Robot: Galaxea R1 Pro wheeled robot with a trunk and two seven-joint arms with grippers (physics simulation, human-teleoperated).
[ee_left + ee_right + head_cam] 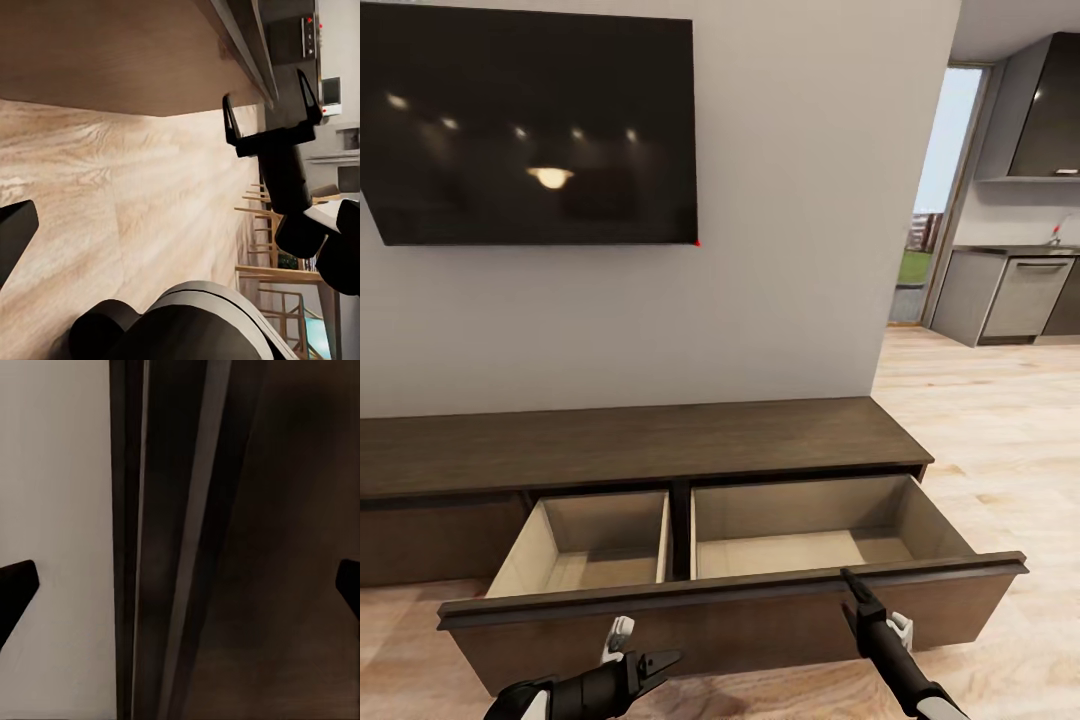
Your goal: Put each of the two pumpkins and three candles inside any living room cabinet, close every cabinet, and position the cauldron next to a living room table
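The long dark brown cabinet (630, 440) stands against the wall with its wide drawer pulled out. Both pale wood compartments (595, 560) (810, 550) hold nothing. My right gripper (857, 592) is open at the top edge of the drawer front (740, 610); in the right wrist view its spread fingertips (15, 592) straddle that dark edge. From the left wrist view the right gripper (267, 105) shows open beside the drawer front. My left gripper (650, 655) hangs open low in front of the drawer, over the floor. The pumpkins, candles and cauldron are out of view.
A large black TV (530, 120) hangs on the wall above the cabinet. Light wooden floor (1000, 450) runs right toward a kitchen with grey units (1020, 295). Wooden chairs (270, 270) show in the left wrist view behind my right arm.
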